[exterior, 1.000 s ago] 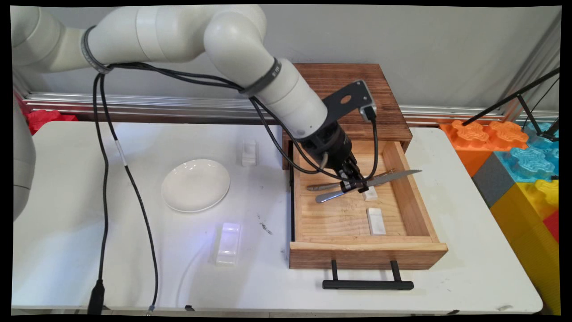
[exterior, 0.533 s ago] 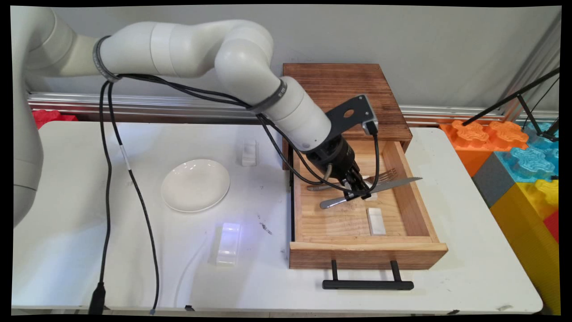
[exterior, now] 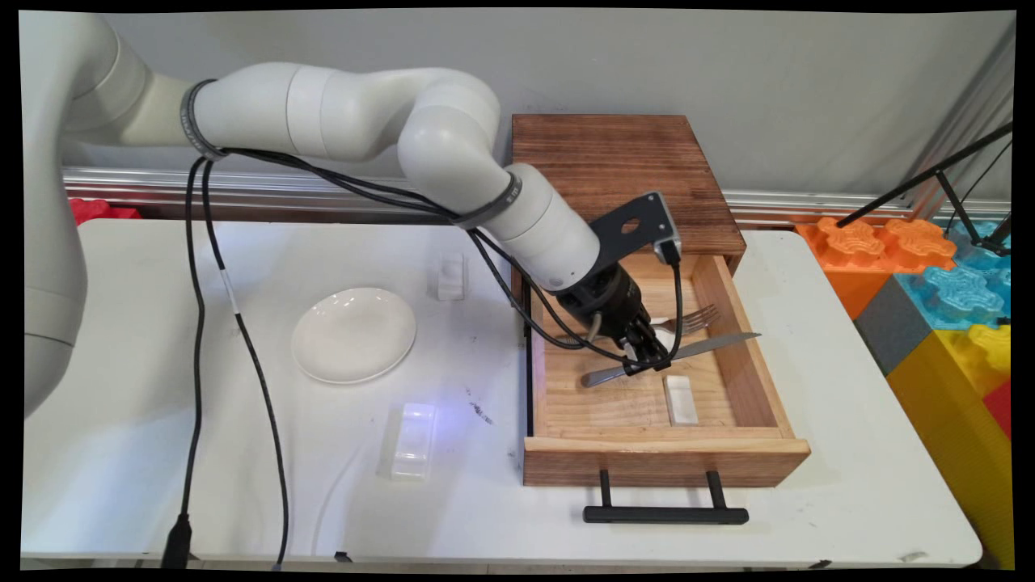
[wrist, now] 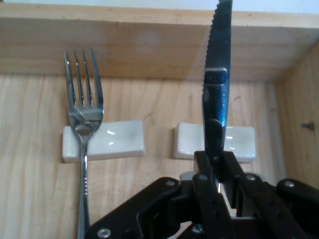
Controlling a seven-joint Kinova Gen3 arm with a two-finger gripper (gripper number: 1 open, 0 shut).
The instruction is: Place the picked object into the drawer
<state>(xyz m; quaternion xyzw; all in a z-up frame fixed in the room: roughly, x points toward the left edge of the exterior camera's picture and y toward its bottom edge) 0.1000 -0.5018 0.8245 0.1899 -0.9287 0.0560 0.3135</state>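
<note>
An open drawer (exterior: 752,380) stood out from a cabinet (exterior: 623,162) at the table's (exterior: 849,485) far right. In it a fork (wrist: 82,119) lay with its neck on one rest (wrist: 117,140); a second rest (wrist: 239,142) sat beside it, under a knife (wrist: 219,74) held by the gripper (exterior: 647,358). A plate (exterior: 353,334) lay well left of the drawer.

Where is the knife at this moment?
The knife is clamped in the gripper inside the open wooden drawer at the table's right in the main view, above a white rest, the fork lying beside it.
</note>
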